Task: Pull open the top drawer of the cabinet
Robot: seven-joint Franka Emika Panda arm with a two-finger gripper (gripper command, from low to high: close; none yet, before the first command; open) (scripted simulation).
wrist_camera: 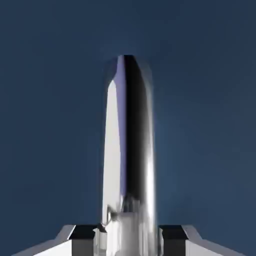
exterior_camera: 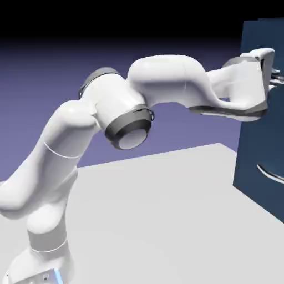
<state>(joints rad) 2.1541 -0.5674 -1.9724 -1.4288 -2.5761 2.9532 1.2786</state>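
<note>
The top drawer (wrist_camera: 50, 100) is a flat navy front with a curved silver handle (wrist_camera: 129, 140), set high on the cabinet (exterior_camera: 260, 161) at the exterior view's right edge. The gripper (wrist_camera: 128, 235) is clamped on the handle. In the exterior view its fingertips are cut off and the cabinet runs out of frame.

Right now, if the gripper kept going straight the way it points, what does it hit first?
The gripper is shut on the curved silver bar handle; straight ahead lies the dark navy-blue flat top drawer front, probably close behind the bar.
</note>
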